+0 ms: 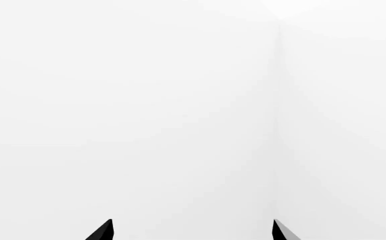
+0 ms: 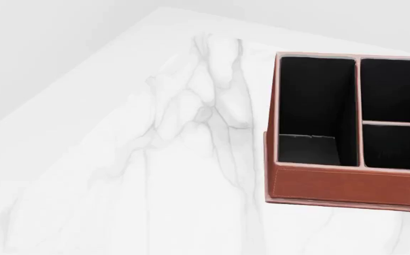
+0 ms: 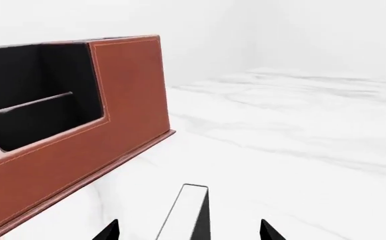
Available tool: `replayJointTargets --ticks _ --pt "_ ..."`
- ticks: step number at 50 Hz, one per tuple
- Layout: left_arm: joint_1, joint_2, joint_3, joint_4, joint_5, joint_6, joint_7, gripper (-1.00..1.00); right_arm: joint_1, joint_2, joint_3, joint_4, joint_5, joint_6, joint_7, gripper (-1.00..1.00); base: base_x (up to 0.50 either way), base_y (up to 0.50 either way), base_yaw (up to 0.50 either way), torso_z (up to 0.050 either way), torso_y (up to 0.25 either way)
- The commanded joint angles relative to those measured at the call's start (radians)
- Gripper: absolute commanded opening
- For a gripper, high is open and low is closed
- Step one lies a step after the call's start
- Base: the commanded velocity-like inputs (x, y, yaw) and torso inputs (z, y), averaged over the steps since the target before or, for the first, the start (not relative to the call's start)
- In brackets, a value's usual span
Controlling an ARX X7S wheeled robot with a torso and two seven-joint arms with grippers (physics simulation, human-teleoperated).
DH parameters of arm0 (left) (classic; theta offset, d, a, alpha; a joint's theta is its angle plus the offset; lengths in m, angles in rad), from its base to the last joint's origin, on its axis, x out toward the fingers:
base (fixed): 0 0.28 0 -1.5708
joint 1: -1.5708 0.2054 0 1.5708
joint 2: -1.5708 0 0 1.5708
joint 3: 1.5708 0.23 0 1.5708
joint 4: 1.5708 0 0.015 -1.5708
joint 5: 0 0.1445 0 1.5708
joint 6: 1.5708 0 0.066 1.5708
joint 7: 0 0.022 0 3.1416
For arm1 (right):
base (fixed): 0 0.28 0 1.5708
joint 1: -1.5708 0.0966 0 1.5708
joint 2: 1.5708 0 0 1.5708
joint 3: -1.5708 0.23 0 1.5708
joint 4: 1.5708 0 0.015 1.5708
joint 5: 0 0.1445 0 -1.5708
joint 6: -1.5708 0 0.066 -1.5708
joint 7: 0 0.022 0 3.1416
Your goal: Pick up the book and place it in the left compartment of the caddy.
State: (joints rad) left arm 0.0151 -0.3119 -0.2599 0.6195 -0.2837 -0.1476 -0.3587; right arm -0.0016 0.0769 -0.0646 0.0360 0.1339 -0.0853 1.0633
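Note:
The caddy [image 2: 347, 186] is a reddish-brown box with a black interior, at the right of the head view. Its left compartment [image 2: 317, 101] is the long black section along the left wall. The right wrist view shows the caddy [image 3: 79, 150] from the side, close by. The book [image 3: 187, 210], thin with a white face and a black side, reaches out between the fingertips of my right gripper [image 3: 187, 231]. Those tips stand wide apart and clear of the book. My left gripper [image 1: 193, 230] is open on nothing, facing blank white walls. Neither gripper nor the book shows in the head view.
The caddy stands on a white marble table [image 2: 155, 175], whose far edge [image 2: 70, 85] runs diagonally at the upper left of the head view. Two shorter compartments [image 2: 396, 90] lie right of the long one, split by a crosswise divider.

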Motion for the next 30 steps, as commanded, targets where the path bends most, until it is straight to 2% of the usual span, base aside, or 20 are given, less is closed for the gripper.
replayJointTargets --ticks 1,30 --pt "-0.034 0.019 -0.019 -0.032 0.005 -0.048 0.024 1.0 0.023 -0.011 -0.002 0.044 0.018 0.007 -0.023 1.0 0.0 0.0 0.0 0.0 0.0" --pt "-0.021 0.011 -0.021 -0.03 -0.005 -0.037 0.018 1.0 0.067 -0.005 -0.048 0.163 0.078 -0.034 -0.028 1.0 0.0 0.0 0.0 0.0 0.0"
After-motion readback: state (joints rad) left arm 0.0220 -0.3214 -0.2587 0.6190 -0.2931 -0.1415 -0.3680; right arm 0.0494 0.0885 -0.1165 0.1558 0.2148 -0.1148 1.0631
